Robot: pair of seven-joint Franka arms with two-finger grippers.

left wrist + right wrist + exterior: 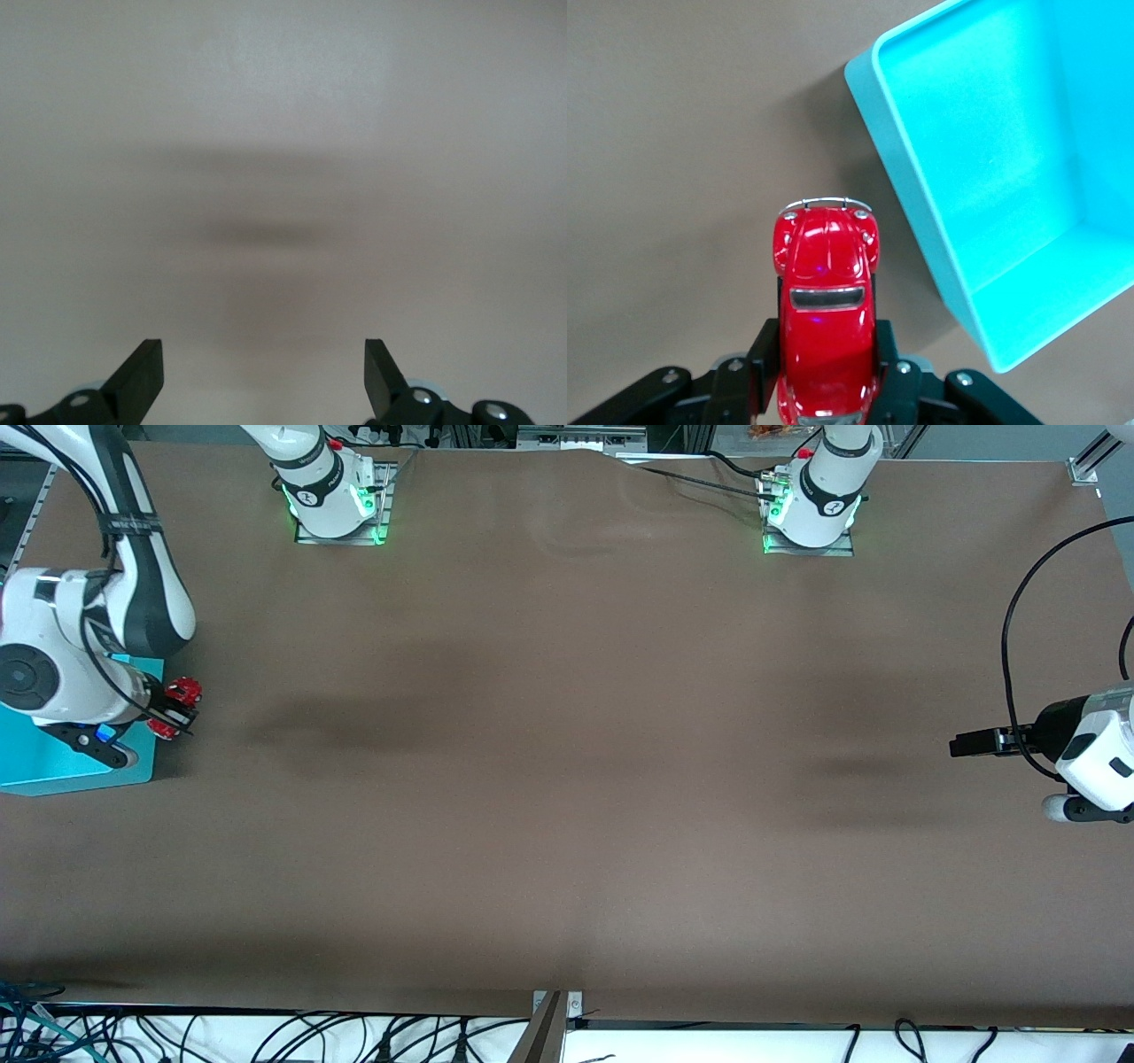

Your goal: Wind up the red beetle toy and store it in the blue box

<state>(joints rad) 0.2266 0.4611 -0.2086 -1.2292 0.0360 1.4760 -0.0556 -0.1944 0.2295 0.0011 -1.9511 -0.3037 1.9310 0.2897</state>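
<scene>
My right gripper (173,708) is shut on the red beetle toy (826,301), a glossy little car pinched by its sides between the black fingers (764,354). In the front view the red beetle toy (182,691) hangs in the air just beside the rim of the blue box (62,766), at the right arm's end of the table. The right wrist view shows the blue box (992,177) with nothing inside, its corner close to the car's nose. My left gripper (961,744) waits open above bare table at the left arm's end, nothing between its fingers (142,376).
Brown table mat (567,779) covers the whole surface. The two arm bases (332,500) (811,509) stand along the table's edge farthest from the front camera. A black cable (1010,646) loops above the left gripper.
</scene>
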